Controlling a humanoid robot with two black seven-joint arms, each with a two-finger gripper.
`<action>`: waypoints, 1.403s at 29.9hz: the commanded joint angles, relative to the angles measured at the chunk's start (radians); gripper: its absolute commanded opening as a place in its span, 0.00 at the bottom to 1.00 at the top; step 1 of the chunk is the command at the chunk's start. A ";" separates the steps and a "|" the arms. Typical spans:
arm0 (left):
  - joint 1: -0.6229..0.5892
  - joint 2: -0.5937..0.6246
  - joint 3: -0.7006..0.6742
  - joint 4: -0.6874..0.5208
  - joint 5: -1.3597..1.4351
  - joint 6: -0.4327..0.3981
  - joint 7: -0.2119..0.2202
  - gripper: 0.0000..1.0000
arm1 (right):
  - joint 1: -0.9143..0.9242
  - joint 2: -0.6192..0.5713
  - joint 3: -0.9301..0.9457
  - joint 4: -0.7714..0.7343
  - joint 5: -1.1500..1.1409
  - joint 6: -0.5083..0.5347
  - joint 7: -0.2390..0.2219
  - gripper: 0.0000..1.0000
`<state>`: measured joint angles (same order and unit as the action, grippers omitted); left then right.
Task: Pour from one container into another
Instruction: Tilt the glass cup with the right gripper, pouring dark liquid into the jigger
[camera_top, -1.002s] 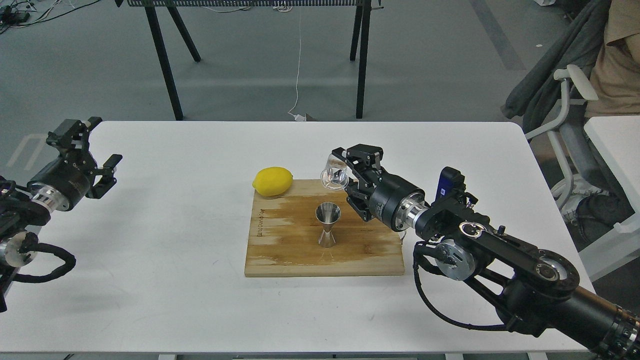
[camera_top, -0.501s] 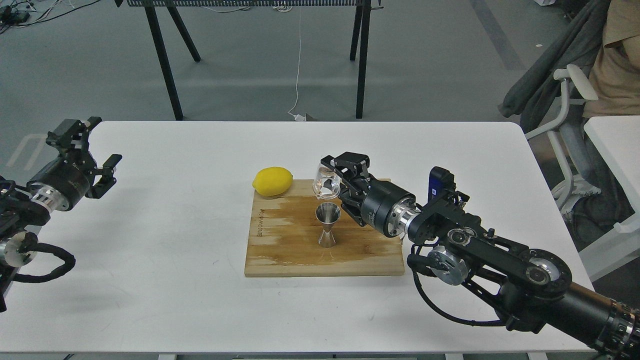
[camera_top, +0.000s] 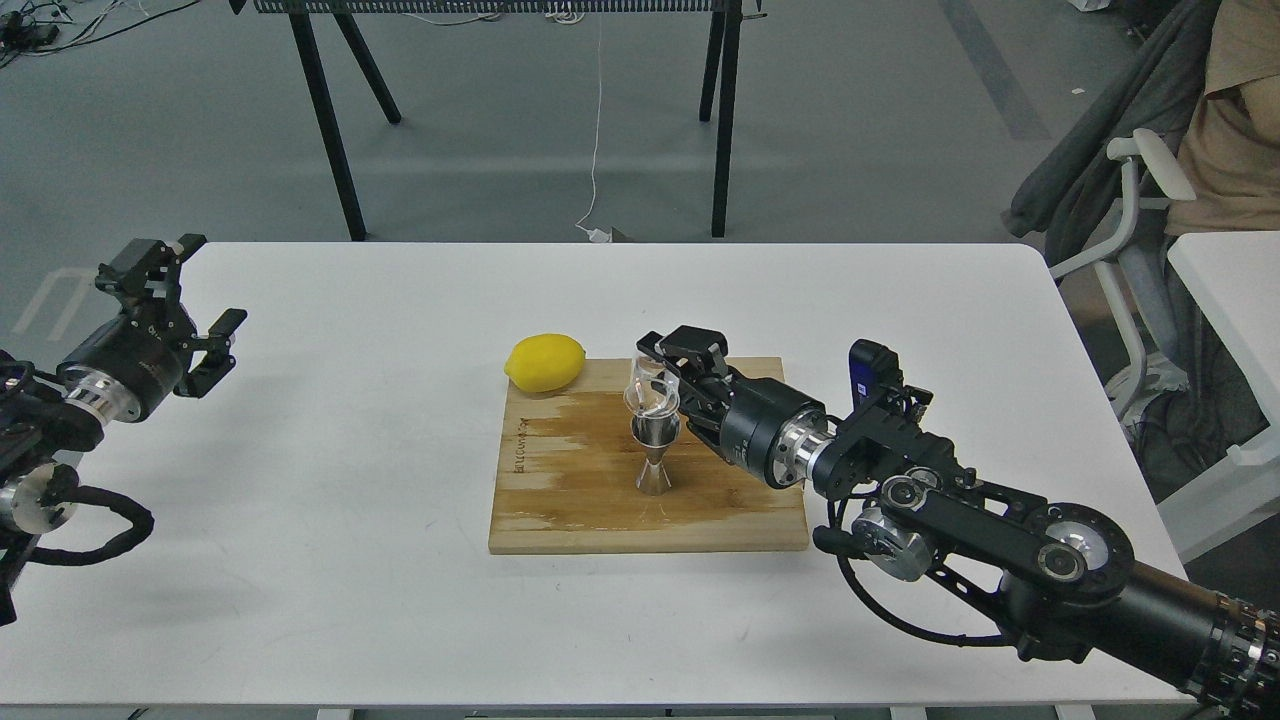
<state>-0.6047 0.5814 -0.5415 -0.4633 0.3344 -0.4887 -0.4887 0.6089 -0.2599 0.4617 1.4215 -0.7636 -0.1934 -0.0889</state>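
So rn the right gripper (camera_top: 668, 375) is clamping the glass cup (camera_top: 651, 389) between its fingers, holding it tipped over w/ the cup sitting right above the jigger (camera_top: 655, 452), looks like it's touching or nearly touching the jigger's top rim, can't tell which bc the glass is clear and overlapping the steel in the head view. Also can't tell if there's any liquid coming out, too small to see. The jigger is standing upright on the wooden cutting board (camera_top: 560, 500), roughly mid-board, narrow waist and lower cone fully showing below the cup. The board is lying flat in the middle of the white table (camera_top: 350, 600) and has a darker blotchy patch across its upper part. A lemon (camera_top: 545, 362) is sitting at the board's far left corner, partly on the table, well apart from the jigger. The right arm is coming in from the lower right, reaching across the board's right edge. Over on the left side, the left gripper (camera_top: 190, 300) is hanging above the table's left edge w/ its fingers spread apart, nothing between them, nowhere near the board. In the bg, black table legs (camera_top: 325, 120) are standing on the grey floor behind the table, a white cable (camera_top: 597, 150) is hanging down between them, and on the far right there's a chair (camera_top: 1130, 220) w/ a dark jacket draped on it next to someone in a tan shirt (camera_top: 1235, 130).
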 joint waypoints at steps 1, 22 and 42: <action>0.000 0.000 0.000 0.000 0.000 0.000 0.000 0.98 | 0.003 -0.001 -0.005 -0.001 -0.014 0.000 0.000 0.40; -0.001 0.002 0.000 0.008 -0.002 0.000 0.000 0.98 | 0.029 -0.021 -0.057 -0.009 -0.100 0.000 0.006 0.40; 0.000 0.000 0.000 0.008 -0.002 0.000 0.000 0.98 | 0.041 -0.047 -0.058 -0.007 -0.126 0.000 0.014 0.40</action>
<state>-0.6044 0.5807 -0.5415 -0.4556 0.3328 -0.4887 -0.4887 0.6394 -0.3075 0.4049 1.4151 -0.8802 -0.1932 -0.0762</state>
